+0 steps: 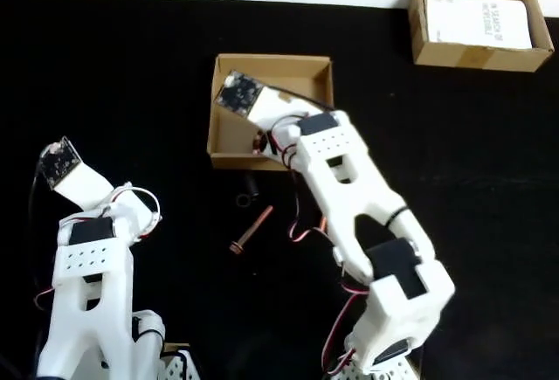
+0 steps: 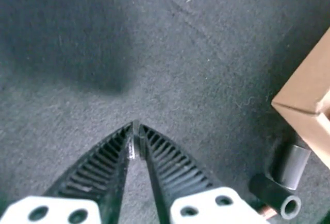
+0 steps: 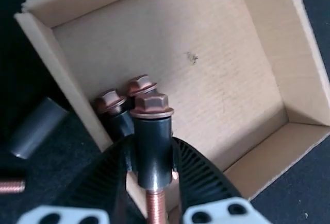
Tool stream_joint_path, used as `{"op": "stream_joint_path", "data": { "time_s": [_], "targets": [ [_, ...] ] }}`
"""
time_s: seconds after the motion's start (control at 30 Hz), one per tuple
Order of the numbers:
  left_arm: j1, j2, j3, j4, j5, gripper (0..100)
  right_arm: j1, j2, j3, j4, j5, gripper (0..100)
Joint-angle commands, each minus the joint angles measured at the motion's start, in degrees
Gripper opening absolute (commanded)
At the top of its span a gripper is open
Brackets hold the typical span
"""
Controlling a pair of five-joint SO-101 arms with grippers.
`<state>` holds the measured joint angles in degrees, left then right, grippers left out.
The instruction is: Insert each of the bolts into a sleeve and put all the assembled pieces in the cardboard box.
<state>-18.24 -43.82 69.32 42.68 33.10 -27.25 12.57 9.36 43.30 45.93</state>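
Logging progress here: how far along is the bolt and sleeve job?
Done: two copper bolts in black sleeves sit inside the brown cardboard box. In hand: the right gripper holds a third assembled piece over it. Remaining: two loose copper bolts and two black sleeves on the table.

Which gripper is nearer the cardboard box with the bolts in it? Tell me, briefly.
Right. The right gripper hangs over the cardboard box at its edge, shut on a sleeved bolt. The left gripper is shut above bare mat, off to the box's side.
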Motion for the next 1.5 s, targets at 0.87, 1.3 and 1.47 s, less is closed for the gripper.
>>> {"op": "stream_joint_path", "data": {
  "time_s": [0.87, 1.3, 1.47],
  "targets": [
    [-2.86, 0.13, -0.13, -3.08, 0.26, 1, -10.33, -25.36, -1.98, 31.16, -21.19, 14.6],
    [-12.88, -0.13, -0.13, -7.12, 0.53, 1, -14.46, -40.4, 38.2, 4.26, -28.92, 14.6],
    [-12.97, -0.13, -0.13, -7.12, 0.53, 1, -14.64, -40.31, 47.52, -12.35, -28.92, 14.4]
  ]
}}
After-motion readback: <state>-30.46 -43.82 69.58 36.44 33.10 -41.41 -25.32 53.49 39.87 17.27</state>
